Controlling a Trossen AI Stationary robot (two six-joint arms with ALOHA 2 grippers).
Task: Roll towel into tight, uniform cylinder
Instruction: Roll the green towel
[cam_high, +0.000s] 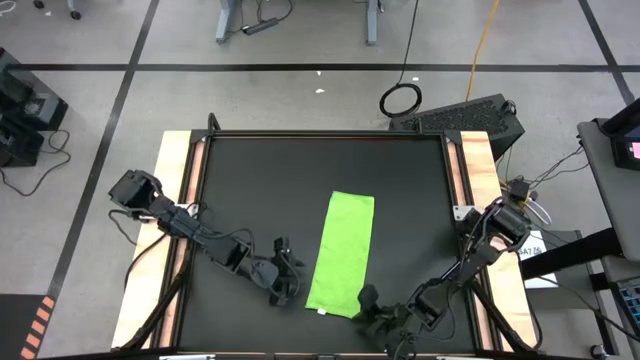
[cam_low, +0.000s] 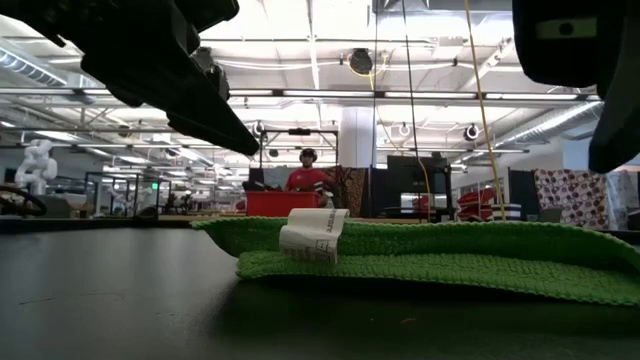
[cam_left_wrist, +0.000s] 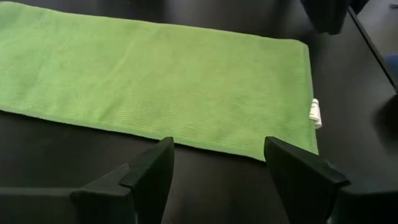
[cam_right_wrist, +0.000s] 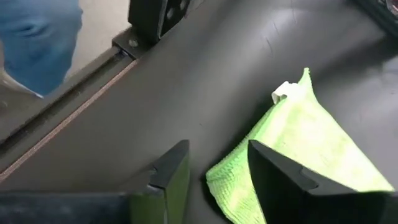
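The lime-green towel lies flat on the black table as a long narrow strip running from far to near. Its white tag sticks out at the near edge. My left gripper is open and low over the table, just left of the towel's near end, with its fingers short of the towel's long edge. My right gripper is open at the towel's near right corner, and that corner shows in the gap between its fingers. My right gripper stands with one finger in front of the towel's near right corner, coming low from the table's near right side. I cannot tell whether it touches the cloth. The towel lies on the table.
Wooden side rails and a dark raised frame border the black table top. Bare table lies left and right of the towel. A person stands far off in the room behind.
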